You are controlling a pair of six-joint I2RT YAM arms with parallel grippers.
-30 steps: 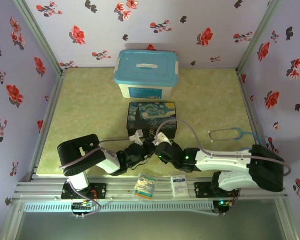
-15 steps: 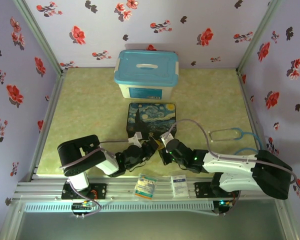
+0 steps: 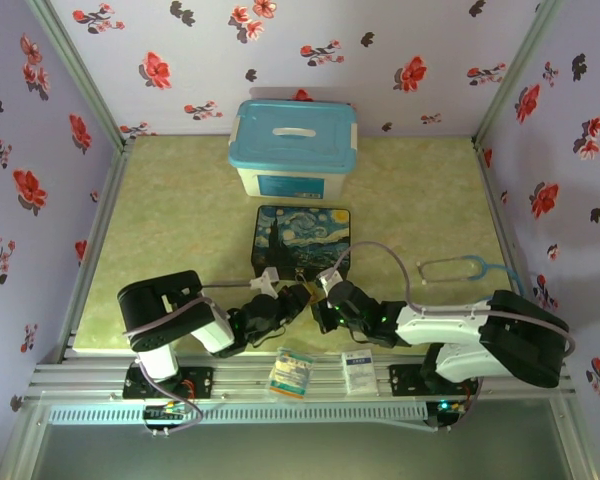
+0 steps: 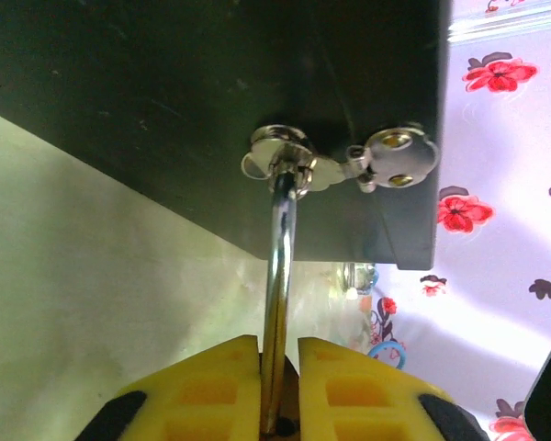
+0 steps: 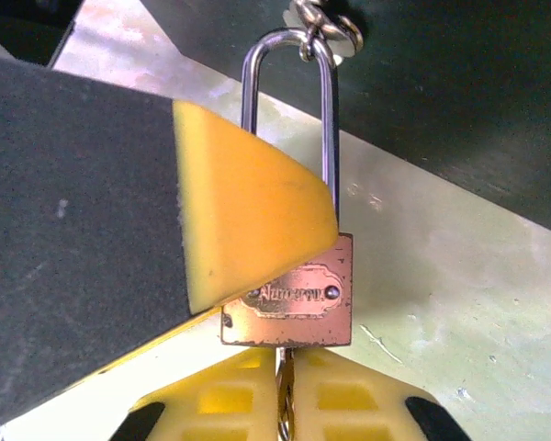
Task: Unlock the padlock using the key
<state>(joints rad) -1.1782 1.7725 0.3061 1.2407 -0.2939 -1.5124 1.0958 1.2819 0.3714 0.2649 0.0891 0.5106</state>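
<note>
One small brass padlock (image 5: 298,296) hung by its shackle (image 5: 329,119) from the clasp (image 4: 298,170) on the near side of the painted box (image 3: 302,232). It looked rigid, light and slick, best steadied across its flat faces. Left claw (image 4: 277,381) pinched the padlock's body; right claw (image 5: 283,404) clamped the key (image 5: 283,377) beneath its keyhole.
</note>
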